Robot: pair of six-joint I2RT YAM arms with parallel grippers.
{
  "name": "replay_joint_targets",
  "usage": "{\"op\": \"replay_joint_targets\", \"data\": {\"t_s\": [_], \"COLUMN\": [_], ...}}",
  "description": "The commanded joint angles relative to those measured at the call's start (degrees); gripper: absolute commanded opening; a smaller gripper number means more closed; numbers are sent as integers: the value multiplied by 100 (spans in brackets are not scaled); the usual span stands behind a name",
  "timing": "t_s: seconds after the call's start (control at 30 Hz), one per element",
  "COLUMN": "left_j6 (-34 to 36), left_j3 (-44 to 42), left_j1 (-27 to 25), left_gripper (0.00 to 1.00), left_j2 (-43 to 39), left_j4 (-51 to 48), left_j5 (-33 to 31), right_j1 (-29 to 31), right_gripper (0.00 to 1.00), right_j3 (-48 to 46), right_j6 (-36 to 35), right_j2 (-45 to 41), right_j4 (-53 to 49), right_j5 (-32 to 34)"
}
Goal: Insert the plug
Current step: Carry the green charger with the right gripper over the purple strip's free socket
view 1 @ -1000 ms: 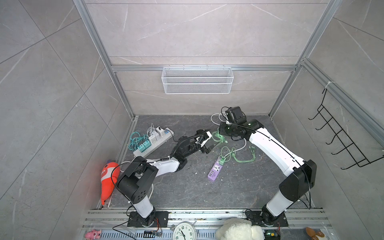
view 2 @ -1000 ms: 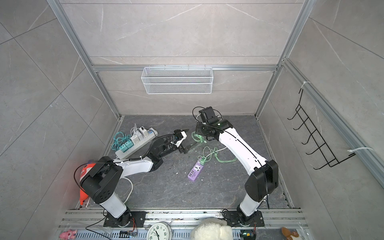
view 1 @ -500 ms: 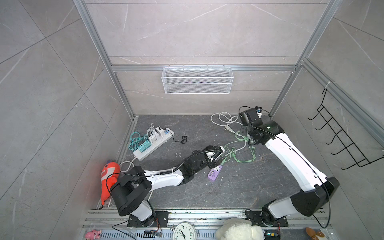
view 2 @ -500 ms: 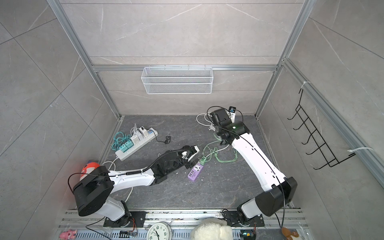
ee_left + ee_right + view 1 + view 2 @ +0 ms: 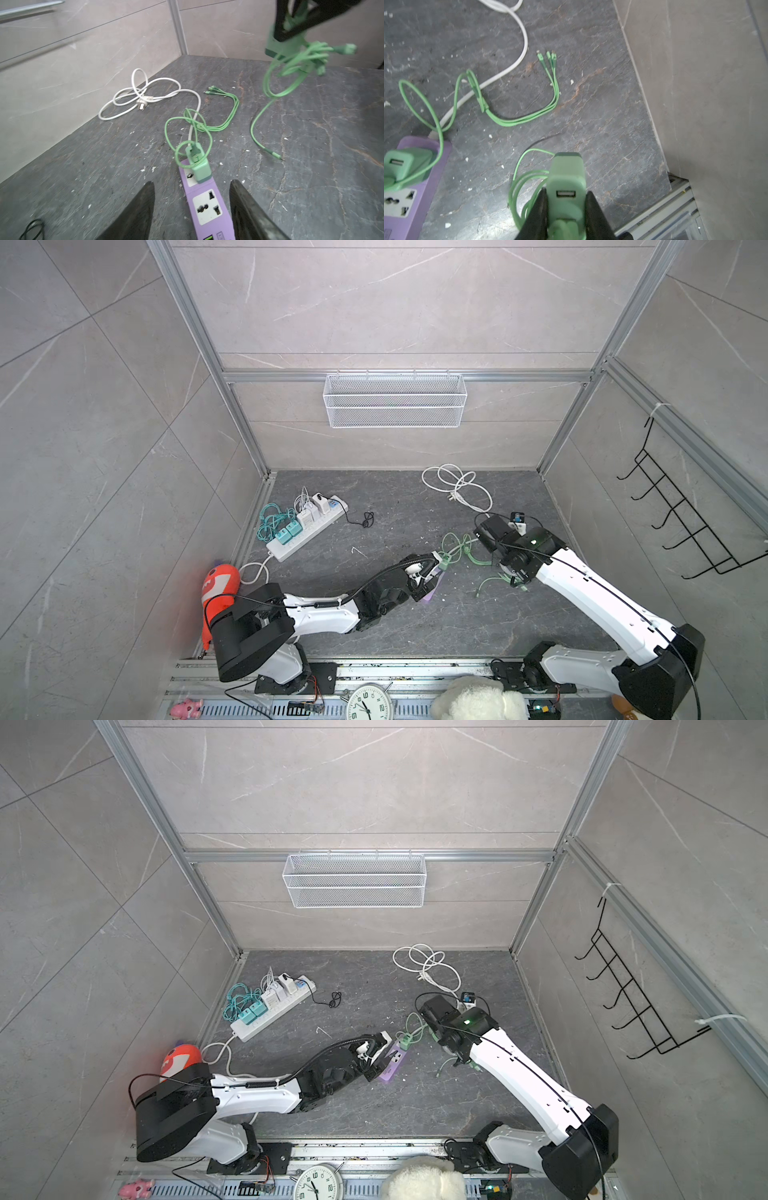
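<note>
Top external views give me the layout: one dark table point(image 5: 311, 145) carries everything, with two arms working over it. My left hand point(image 5: 192, 182) is half open. Its fingers hover well above the purple power strip point(image 5: 207, 204) without touching it, I judge so they can pin the strip when the plug is pushed in. My right hand point(image 5: 566, 190) is clamped tight on the green plug point(image 5: 566, 176). It holds the plug clear of the table and off to one side of the strip, cord dangling, not yet lined up with a socket.

I count two power strips: the purple one, and a white power strip point(image 5: 307, 531) well apart on the left-arm side, crowded with adapters. There are two green plugs, mine in the air and a twin plug point(image 5: 200, 168) seated at the purple strip's far end. One free socket lies just beside the twin. One coiled white cable point(image 5: 145, 91) seems to be the purple strip's own lead. One three-headed green cable point(image 5: 224, 124) runs from the twin.
</note>
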Motion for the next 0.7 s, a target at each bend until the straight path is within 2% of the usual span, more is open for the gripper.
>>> {"op": "replay_joint_targets", "data": {"t_s": [0.0,0.1,0.23,0.4,0.67], "left_j6": [-296,-546,-685,-935,-1269], "left_j3": [-38,-93,-161,-543,-836], "left_j1": [-19,-17,-14,5,7], "left_gripper": [59,56,56,56,55], "left_j2": [-354,-588,-739,-821,-577], "left_j4": [-31,-512,-1022,-699,-81], "left_j5": [-1153,-1946,-2387,-2576,-2774], "right_j1": [446,923,1490,2017,2336], "right_gripper": [4,3,3,3,3], "right_j3": [-174,-243,-474,-800,-457], "right_j6": [509,721,669,658,825], "right_j2": [153,328,443,631,1138], "right_j4": [354,677,1551,2565,2676], "right_j5": [-284,-495,-886,-977,-1080]}}
